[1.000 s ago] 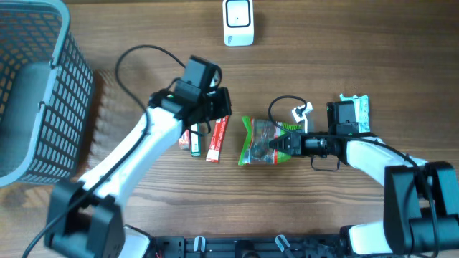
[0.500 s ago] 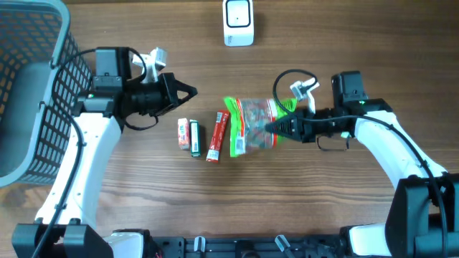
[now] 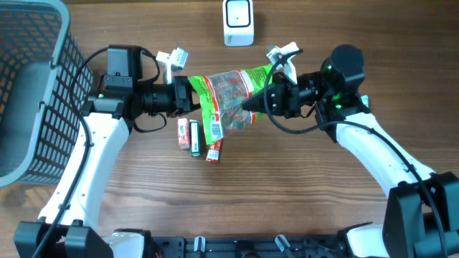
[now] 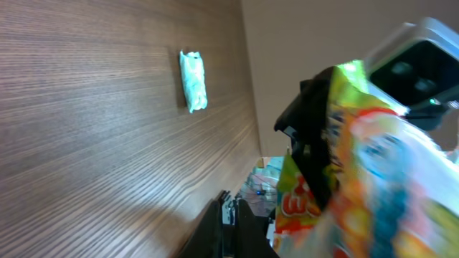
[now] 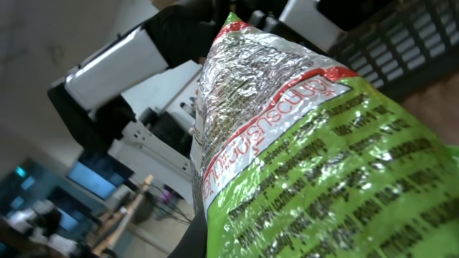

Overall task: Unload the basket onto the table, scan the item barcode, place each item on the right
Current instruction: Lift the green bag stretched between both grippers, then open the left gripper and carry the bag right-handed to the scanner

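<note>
A green and red foil snack bag (image 3: pixel 233 97) hangs in the air above the table's middle, and my right gripper (image 3: pixel 252 105) is shut on its right side. A white barcode patch (image 3: pixel 214 129) shows at the bag's lower left corner. My left gripper (image 3: pixel 189 97) is shut with nothing between its fingers (image 4: pixel 228 218); its tip is at the bag's left edge. The white scanner (image 3: pixel 238 22) stands at the table's far edge, just beyond the bag. The bag (image 5: pixel 323 158) fills the right half of the right wrist view. From the left wrist the bag (image 4: pixel 358 172) is a blur on the right.
Under the bag lie a red stick pack (image 3: pixel 214 149) and two small packs (image 3: pixel 189 135). A grey mesh basket (image 3: pixel 32 86) stands at the far left. A pale green packet (image 4: pixel 192 80) lies on the wood near the right arm.
My right gripper has lifted the bag off the table and carried it left and back, towards the scanner. My left arm moved up; its tip now meets the bag.
</note>
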